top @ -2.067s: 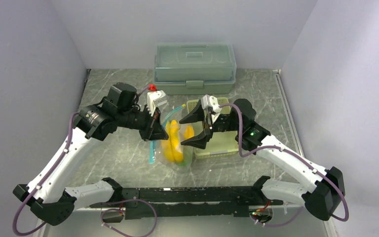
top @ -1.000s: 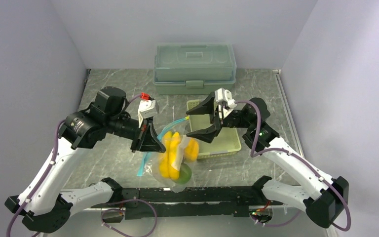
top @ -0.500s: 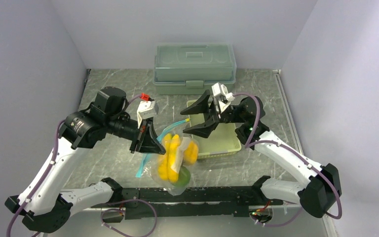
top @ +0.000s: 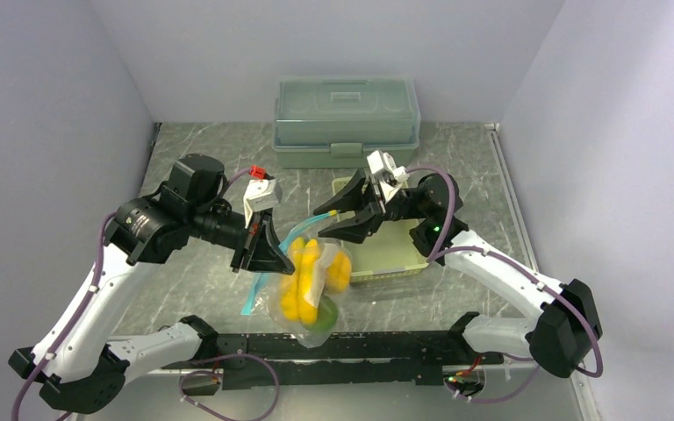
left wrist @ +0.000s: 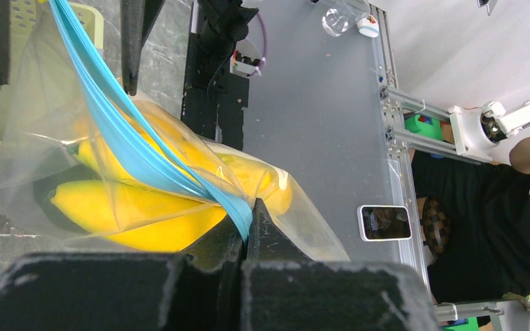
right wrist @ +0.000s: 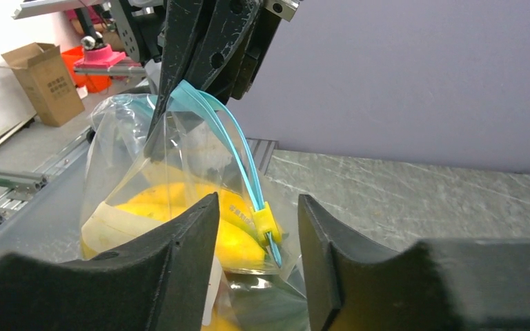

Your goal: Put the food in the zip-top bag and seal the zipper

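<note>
Clear zip-top bag (left wrist: 31, 131) hangs from the left fingers (left wrist: 210, 252), clamped on its teal zipper (left wrist: 125, 148); bananas (left wrist: 131, 207) show inside, the rest indistinct. At two o'clock, the right fingers (right wrist: 179, 262) gape around the yellow slider (right wrist: 263, 219).

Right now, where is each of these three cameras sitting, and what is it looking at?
Top: fixed above and behind, looking down on the left arm, right arm and zip-top bag.
Left wrist: rides the left claw, facing the zipper it pinches.
Right wrist: rides the open right claw, facing the bag's yellow slider.
All three share the bag.
</note>
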